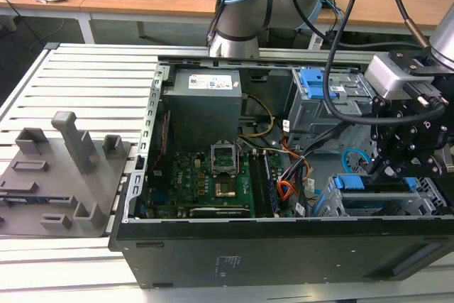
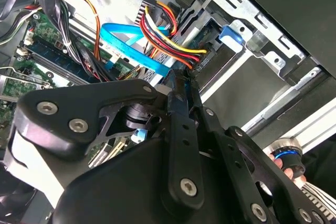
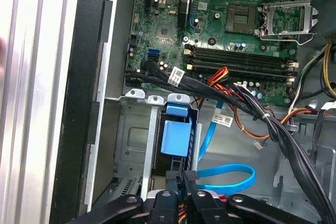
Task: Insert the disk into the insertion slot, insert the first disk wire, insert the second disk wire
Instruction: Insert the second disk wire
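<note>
**Disk seated, fingers at its connector end**

The disk [image 1: 374,193] sits in its blue frame inside the low drive cage [image 1: 433,196], at about four o'clock in the exterior view. The red-orange wire bundle [image 2: 168,35] and the light-blue cable [image 3: 231,174] reach toward its rear edge. The fingers [image 2: 181,85] look clenched on a small dark plug there, though what exactly they pinch cannot be made out. Risk, as a judgement: a tilted plug could jam or bend its socket, and crowded black cables [image 3: 273,124] could snag the gripper.
</note>
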You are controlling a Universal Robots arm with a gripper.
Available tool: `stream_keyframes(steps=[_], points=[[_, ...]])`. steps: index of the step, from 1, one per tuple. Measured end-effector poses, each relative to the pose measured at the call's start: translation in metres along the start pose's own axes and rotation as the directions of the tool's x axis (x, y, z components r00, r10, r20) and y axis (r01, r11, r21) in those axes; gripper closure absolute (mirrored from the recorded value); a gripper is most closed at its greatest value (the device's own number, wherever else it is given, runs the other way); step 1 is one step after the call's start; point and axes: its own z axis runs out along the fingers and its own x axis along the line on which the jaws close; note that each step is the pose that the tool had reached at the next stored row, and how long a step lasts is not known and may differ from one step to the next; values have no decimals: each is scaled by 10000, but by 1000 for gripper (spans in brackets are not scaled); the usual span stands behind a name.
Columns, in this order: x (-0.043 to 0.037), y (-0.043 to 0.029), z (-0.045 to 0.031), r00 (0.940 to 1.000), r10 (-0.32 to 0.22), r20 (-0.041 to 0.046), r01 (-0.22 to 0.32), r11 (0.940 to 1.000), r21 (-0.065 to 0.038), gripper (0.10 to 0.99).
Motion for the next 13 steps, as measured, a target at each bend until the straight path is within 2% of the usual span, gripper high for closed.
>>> stream_keyframes(steps=[7, 13], points=[[1, 2, -38, 10000, 0, 3, 0, 10000, 1, 925], [18, 3, -37, 10000, -1, 1, 1, 10000, 0, 925]])
